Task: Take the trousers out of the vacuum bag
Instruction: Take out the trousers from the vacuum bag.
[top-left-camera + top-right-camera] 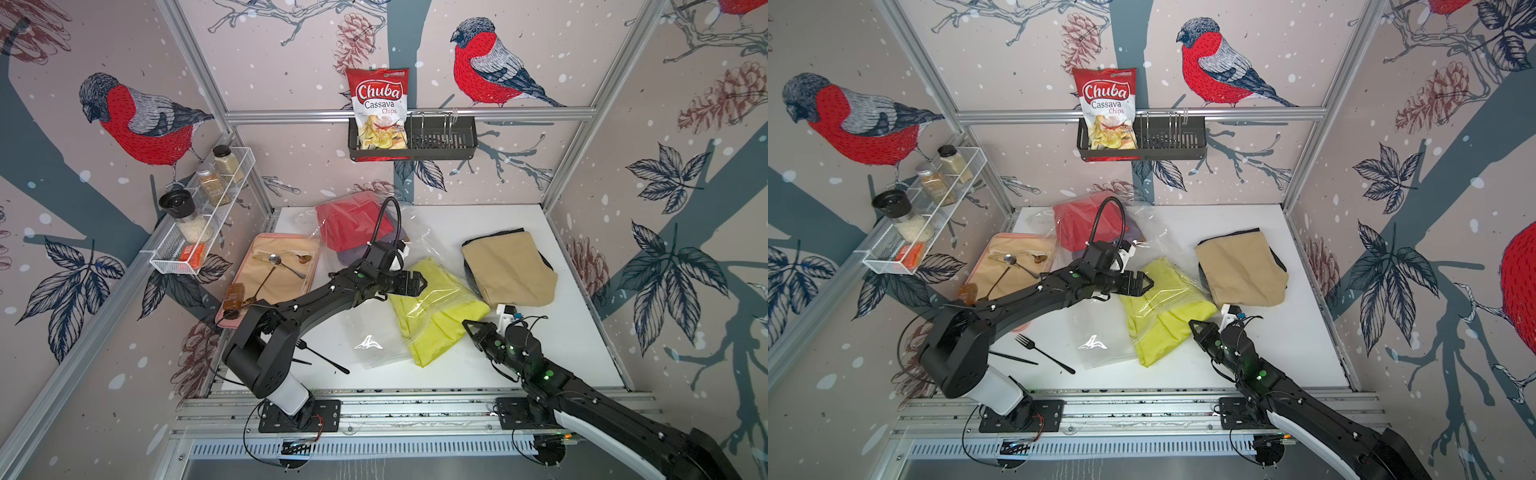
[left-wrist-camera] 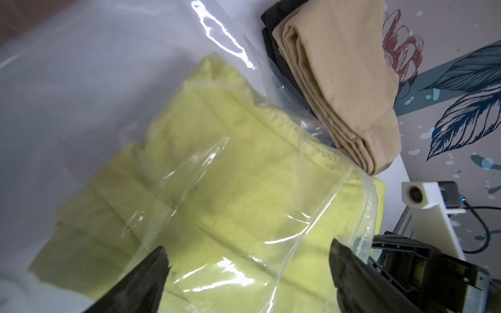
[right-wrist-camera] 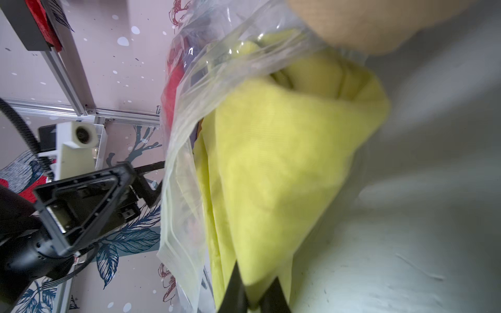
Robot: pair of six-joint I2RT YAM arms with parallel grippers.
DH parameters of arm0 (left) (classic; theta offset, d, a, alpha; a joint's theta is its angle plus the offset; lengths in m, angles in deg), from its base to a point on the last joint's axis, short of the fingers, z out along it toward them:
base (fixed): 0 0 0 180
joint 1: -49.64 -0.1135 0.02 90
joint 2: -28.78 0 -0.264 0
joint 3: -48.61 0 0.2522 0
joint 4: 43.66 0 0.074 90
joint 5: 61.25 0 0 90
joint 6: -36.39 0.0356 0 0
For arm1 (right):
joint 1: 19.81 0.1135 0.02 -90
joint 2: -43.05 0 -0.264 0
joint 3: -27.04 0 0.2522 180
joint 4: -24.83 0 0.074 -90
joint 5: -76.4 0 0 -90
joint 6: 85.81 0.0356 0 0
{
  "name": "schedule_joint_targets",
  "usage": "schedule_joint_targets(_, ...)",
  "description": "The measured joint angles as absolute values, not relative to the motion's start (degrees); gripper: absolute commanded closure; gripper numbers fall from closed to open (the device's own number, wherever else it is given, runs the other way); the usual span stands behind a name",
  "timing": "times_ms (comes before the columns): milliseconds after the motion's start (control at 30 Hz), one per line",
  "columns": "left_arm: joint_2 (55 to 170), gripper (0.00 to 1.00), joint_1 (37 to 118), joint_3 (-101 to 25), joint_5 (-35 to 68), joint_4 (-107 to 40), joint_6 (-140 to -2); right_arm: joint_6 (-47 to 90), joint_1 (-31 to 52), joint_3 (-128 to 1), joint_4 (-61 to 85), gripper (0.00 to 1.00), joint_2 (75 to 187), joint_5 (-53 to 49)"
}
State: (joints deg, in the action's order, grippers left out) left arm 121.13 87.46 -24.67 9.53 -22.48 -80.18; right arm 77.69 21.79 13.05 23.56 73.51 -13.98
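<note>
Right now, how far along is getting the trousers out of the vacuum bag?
Done: the mustard-brown trousers and the black trousers lie stacked outside the vacuum bag. In hand: the right hand is shut on a corner of the yellow-green trousers, partly out of the bag's mouth; the left hand hangs open above them. Left: the red trousers and the purple trousers, inside the bag.
</note>
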Motion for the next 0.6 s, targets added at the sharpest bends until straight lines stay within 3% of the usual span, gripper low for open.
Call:
schedule_joint_targets(167, 127.0, 0.08, 90.7, -27.1, 10.0, -23.1, -80.2, 77.7, 20.9, 13.1, 11.0, 1.00, 64.4, -13.5)
schedule_joint_targets(300, 130.7, 0.08, 92.6, -29.8, 11.3, -23.2, -80.2, 77.4, 19.2, 12.9, 9.4, 1.00, 60.7, -13.4)
schedule_joint_targets(600, 136.0, 0.09, 93.4, -31.2, 14.8, -25.3, -80.2, 76.5, 16.6, 12.9, 9.6, 0.41, 60.2, -12.9)
